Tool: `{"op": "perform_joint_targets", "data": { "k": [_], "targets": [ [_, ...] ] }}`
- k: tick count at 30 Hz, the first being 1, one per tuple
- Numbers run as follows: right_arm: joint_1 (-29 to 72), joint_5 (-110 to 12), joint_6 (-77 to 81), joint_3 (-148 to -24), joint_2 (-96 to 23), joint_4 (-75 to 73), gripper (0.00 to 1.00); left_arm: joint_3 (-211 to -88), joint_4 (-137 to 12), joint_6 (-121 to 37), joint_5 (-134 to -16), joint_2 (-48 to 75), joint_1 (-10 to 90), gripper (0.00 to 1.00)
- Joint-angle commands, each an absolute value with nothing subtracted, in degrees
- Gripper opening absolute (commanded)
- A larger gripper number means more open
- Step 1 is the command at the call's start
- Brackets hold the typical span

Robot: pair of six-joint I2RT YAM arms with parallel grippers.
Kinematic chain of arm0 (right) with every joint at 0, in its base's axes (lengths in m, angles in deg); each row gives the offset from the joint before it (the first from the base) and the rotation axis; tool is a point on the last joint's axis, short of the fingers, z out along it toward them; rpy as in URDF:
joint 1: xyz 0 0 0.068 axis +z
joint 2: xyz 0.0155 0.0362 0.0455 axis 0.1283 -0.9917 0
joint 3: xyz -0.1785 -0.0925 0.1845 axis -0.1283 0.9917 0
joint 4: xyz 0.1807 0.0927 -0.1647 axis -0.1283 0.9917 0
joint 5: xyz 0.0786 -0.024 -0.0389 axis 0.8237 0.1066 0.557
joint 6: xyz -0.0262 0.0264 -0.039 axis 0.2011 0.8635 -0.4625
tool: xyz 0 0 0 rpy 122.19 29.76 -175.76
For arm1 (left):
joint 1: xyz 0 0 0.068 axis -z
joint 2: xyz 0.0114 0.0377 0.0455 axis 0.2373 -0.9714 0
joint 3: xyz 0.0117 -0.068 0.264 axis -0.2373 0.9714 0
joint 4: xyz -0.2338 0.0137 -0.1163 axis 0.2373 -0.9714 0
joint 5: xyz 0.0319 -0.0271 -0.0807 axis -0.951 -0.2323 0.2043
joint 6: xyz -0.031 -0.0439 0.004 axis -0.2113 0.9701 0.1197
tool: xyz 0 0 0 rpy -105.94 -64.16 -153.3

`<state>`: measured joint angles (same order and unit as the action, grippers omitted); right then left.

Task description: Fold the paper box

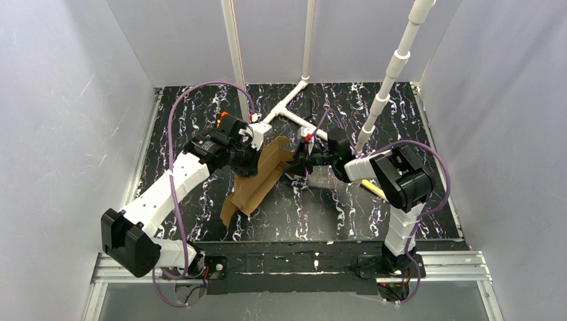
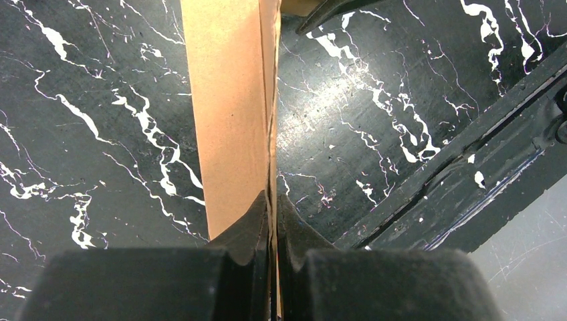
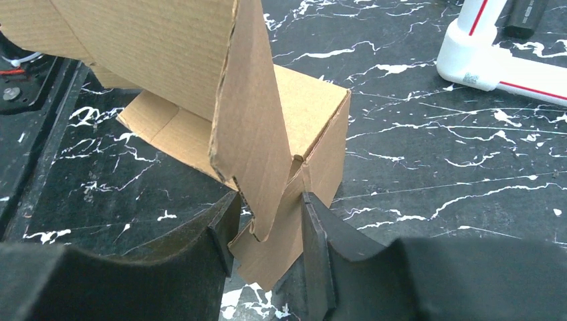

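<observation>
Currently: left gripper (image 2: 273, 207) clamped on paper box (image 1: 257, 177) edge; right gripper (image 3: 267, 234) open around flap, best squeezed squarely.

Plain brown corrugated paper box (image 1: 257, 177) lies on a black worktop (image 1: 348, 200) veined with white marbling. Beside the box, both arms wear white shells with black joints; the left pincer (image 2: 273, 221) and right pincer (image 3: 267, 231) are matte black. Purple cables (image 1: 175, 120) loop above; white pipes (image 1: 294, 110) carry thin red stripes.
</observation>
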<state>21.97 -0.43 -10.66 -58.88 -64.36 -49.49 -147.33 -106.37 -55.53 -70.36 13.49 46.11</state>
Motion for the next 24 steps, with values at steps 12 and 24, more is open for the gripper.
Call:
{"op": "perform_joint_targets", "data": {
  "k": [12,24],
  "targets": [
    [20.8,9.3,-15.7,-64.5,-62.1,-37.5,0.56,-148.8,-108.5,-56.5,-71.1,13.2,46.3,0.0],
    [20.7,12.0,-32.7,-71.4,-63.3,-14.4,0.6,-148.8,-108.6,-56.7,-71.1,12.9,46.3,0.0]
  ]
}}
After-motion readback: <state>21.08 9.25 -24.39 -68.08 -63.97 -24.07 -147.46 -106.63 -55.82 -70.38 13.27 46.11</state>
